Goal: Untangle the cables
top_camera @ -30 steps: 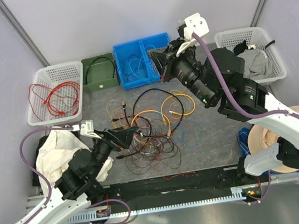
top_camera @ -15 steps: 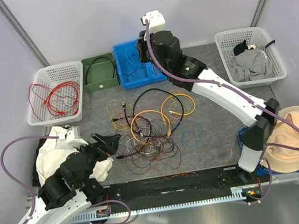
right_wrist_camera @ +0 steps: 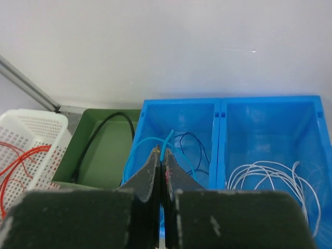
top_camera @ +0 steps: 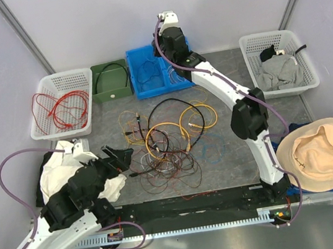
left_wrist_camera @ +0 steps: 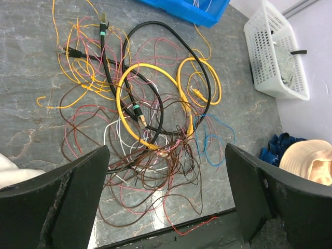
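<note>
The cables [top_camera: 166, 142] lie in a tangled heap on the grey table: yellow loops [left_wrist_camera: 155, 88], a thicker black cable [left_wrist_camera: 171, 31], thin brown and pink strands [left_wrist_camera: 155, 171], and a blue strand [left_wrist_camera: 213, 140]. My left gripper [top_camera: 120, 158] stands open just left of the heap; in its wrist view the gripper [left_wrist_camera: 166, 155] has its fingers [left_wrist_camera: 62, 192] wide apart with the near strands between them, touching nothing. My right gripper [top_camera: 168, 58] hangs over the blue bin [right_wrist_camera: 228, 135], shut on a thin light-blue wire [right_wrist_camera: 167, 140] that sticks up past the gripper [right_wrist_camera: 162, 153].
Along the back stand a white basket [top_camera: 53, 82] with red wires, a green bin [top_camera: 112, 94] with a black cable, the blue bin [top_camera: 149, 92] with blue and white wires, and a white basket [top_camera: 306, 75] with grey cloth. A straw hat [top_camera: 320, 155] lies front right, white cloth [top_camera: 57, 169] front left.
My right arm has come down over the blue bin and stretched out, uncovering the hat. My left arm has drawn back a little to the left, jaws still open.
</note>
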